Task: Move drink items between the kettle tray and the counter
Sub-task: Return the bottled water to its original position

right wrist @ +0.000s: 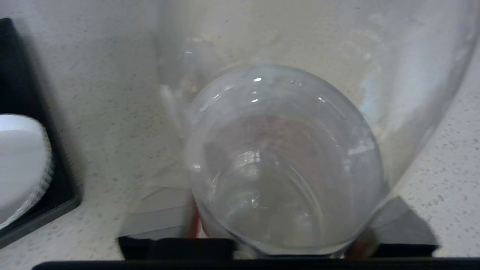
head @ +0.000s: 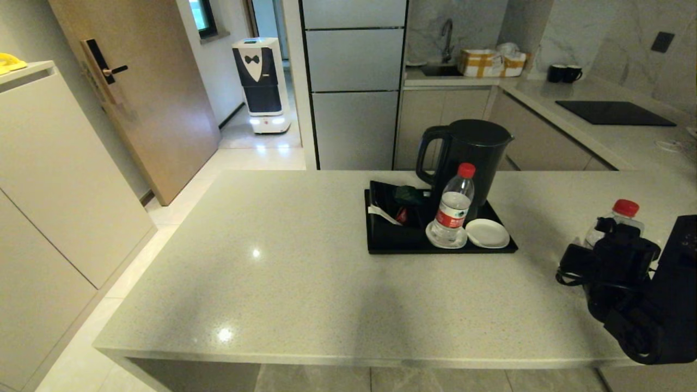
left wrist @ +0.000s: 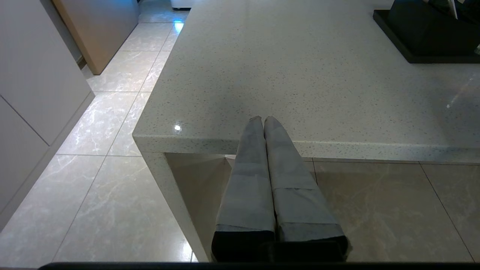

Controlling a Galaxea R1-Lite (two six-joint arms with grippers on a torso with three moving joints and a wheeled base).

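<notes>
Grey speckled surface (head: 305,272) carried the kettle tray (head: 392,242); I saw my right gripper's (right wrist: 277,240) fingers hugging a bottle (right wrist: 281,165), left gripper's (left wrist: 263,122) fingers pressed together.

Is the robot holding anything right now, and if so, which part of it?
The right claw sits around the body of a small clear plastic red-capped water bottle standing on the counter; a firm grip cannot be told. The left claw holds nothing.

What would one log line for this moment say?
right gripper: around bottle on counter | left gripper: shut, idle | second bottle: on tray
</notes>
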